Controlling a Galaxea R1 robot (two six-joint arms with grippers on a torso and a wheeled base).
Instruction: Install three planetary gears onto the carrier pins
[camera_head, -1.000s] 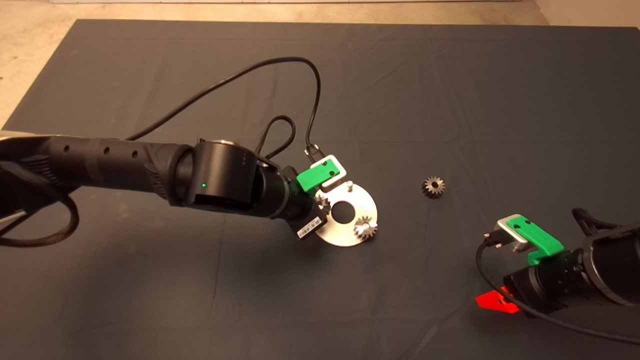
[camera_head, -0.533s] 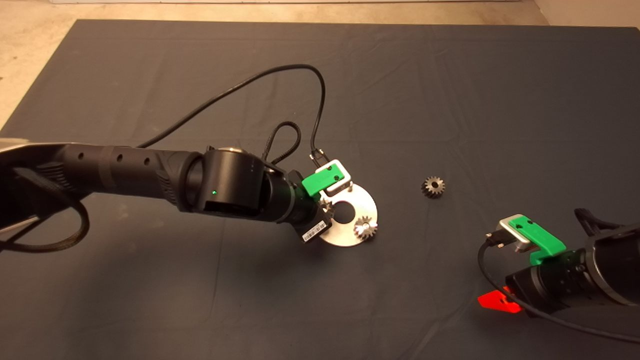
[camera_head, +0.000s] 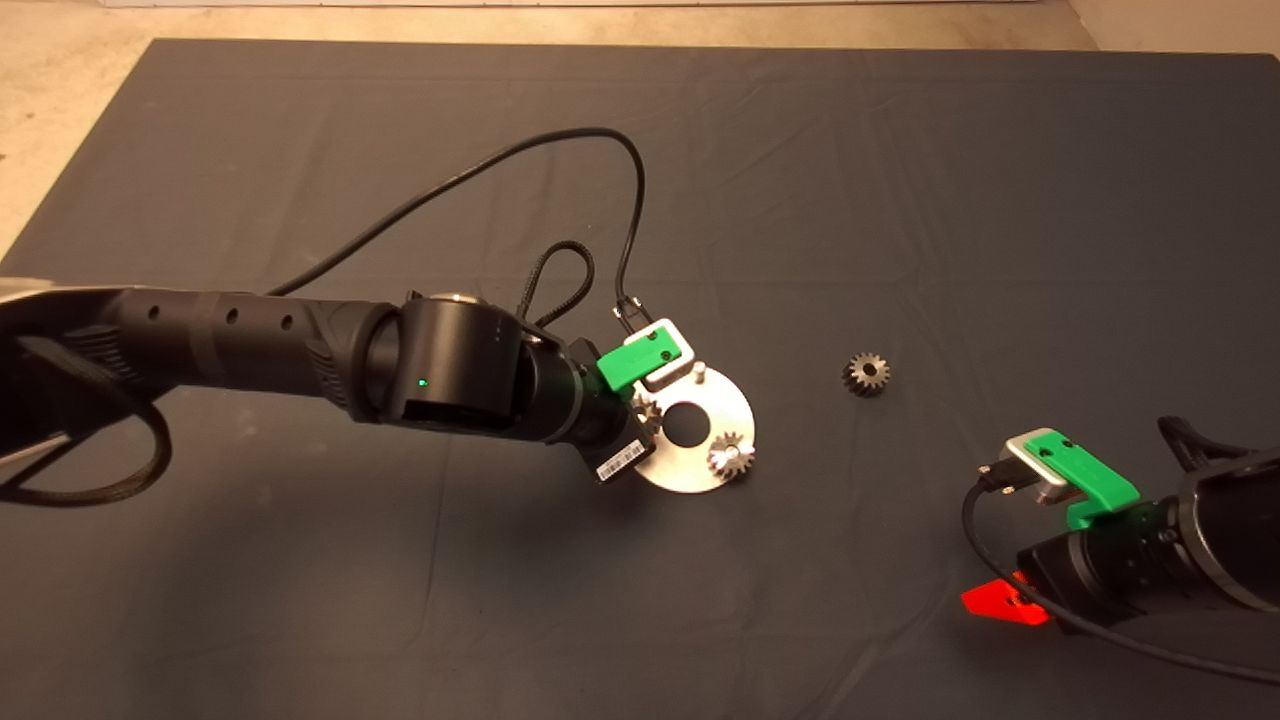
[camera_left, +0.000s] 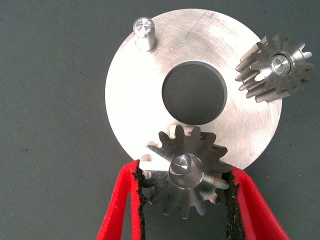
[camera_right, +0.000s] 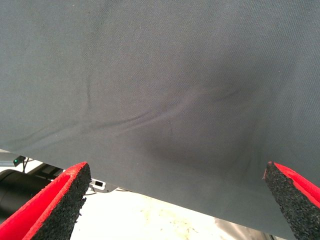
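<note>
Surface: dark mat (camera_head: 900, 200) covers the table, with bare pale floor (camera_head: 60, 100) beyond its far left corner.
Carrier: our silver disc (camera_left: 150, 95) lies flat on the mat near the middle, its large centre hole open.
Seated gear (camera_left: 276, 67): one gear sits fully down on its pin at the disc's rim, the pin tip showing through its bore.
Gear in hand (camera_left: 186, 174): we have the second gear on its pin, whose tip shows in the bore; it looks slightly tilted, so we judge it not yet fully down.
Left hand (camera_left: 186, 200): its two red fingers (camera_left: 122, 200) are clenched on this gear, pads pressing the teeth on both sides.
Free pin (camera_left: 145, 34): one peg stands bare and upright on the disc.
Loose gear (camera_head: 866, 373): the third gear lies on the mat, well apart from the disc, between it and our right arm.
Right hand (camera_right: 175, 200): released and spread wide, parked over the mat's near right edge, holding nothing.
Step in hand: seating the second gear.
How we do it well: we level the gear before pressing, so the bore does not bind on the pin.
Release: we open only once the gear rests flat on the disc, then lift straight up so the pads do not drag the teeth.
Risk: side force from us could slide the unclamped disc across the mat.
</note>
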